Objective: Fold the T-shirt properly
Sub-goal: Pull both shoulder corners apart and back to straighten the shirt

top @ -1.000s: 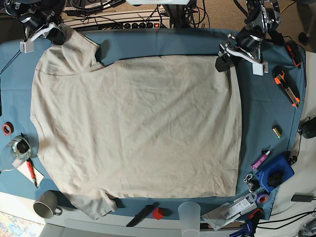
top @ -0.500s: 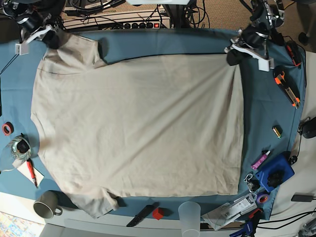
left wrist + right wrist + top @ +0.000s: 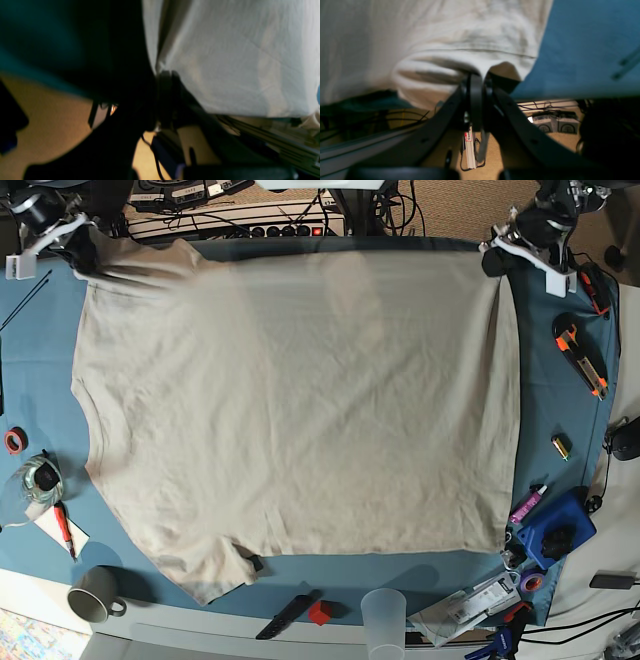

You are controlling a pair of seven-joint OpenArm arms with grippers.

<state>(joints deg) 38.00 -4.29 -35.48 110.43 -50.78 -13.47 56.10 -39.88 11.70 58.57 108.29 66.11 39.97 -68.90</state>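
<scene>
Overhead and wrist views. The beige T-shirt (image 3: 300, 410) lies spread over the blue tablecloth (image 3: 560, 410) covering the bench. The left pincer (image 3: 494, 262), at 1 o'clock, is clamped on one far corner of the shirt; the right pincer (image 3: 82, 260), at 11 o'clock, is closed on the other far corner. An orange utility knife (image 3: 580, 355) lies at 3 o'clock, a grey mug (image 3: 93, 593) at 7 o'clock.

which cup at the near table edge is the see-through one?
The handleless plastic cup right of the red block; the grey mug is opaque, with a handle.
</scene>
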